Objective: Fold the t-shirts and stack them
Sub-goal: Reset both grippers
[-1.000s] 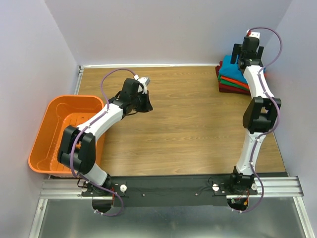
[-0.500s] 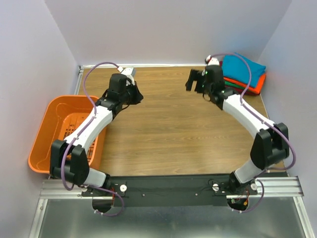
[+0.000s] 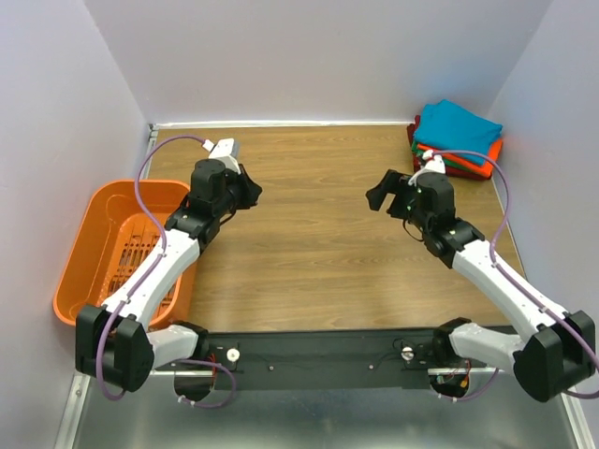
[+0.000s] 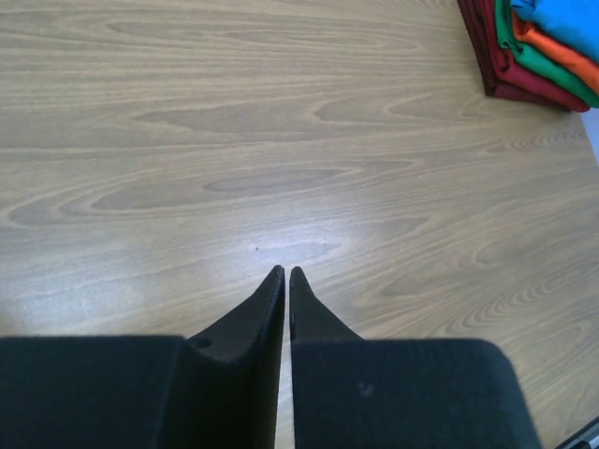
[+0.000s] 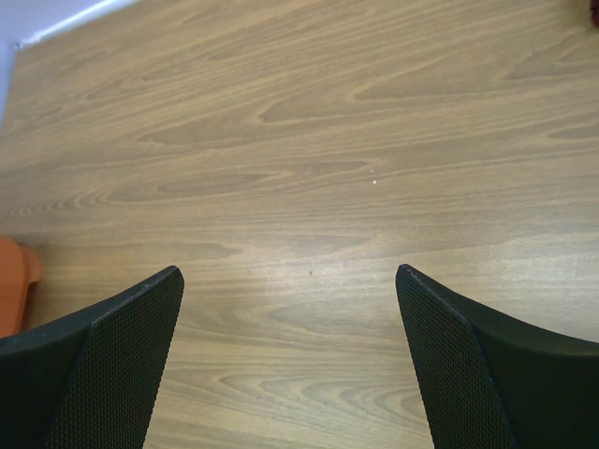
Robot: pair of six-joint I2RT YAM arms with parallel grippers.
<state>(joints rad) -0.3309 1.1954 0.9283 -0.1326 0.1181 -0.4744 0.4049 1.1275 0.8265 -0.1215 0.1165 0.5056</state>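
The folded t-shirts (image 3: pixel 457 138) lie in one stack at the table's far right corner: teal-blue on top, then orange, green and dark red. The stack's edge also shows at the top right of the left wrist view (image 4: pixel 538 51). My left gripper (image 3: pixel 251 192) is shut and empty over bare wood left of centre; its fingertips nearly touch in the left wrist view (image 4: pixel 285 273). My right gripper (image 3: pixel 382 195) is wide open and empty over bare wood right of centre, well short of the stack; its wrist view (image 5: pixel 290 276) shows only wood between the fingers.
The orange slotted basket (image 3: pixel 94 224) stands at the table's left edge, nothing visible in it; its corner shows at the left of the right wrist view (image 5: pixel 14 285). Lilac walls close the back and sides. A black rail runs along the near edge.
My right arm has swung away from the stack, left and then back toward the near side, gripper empty. My left arm has drawn back a little to the left.
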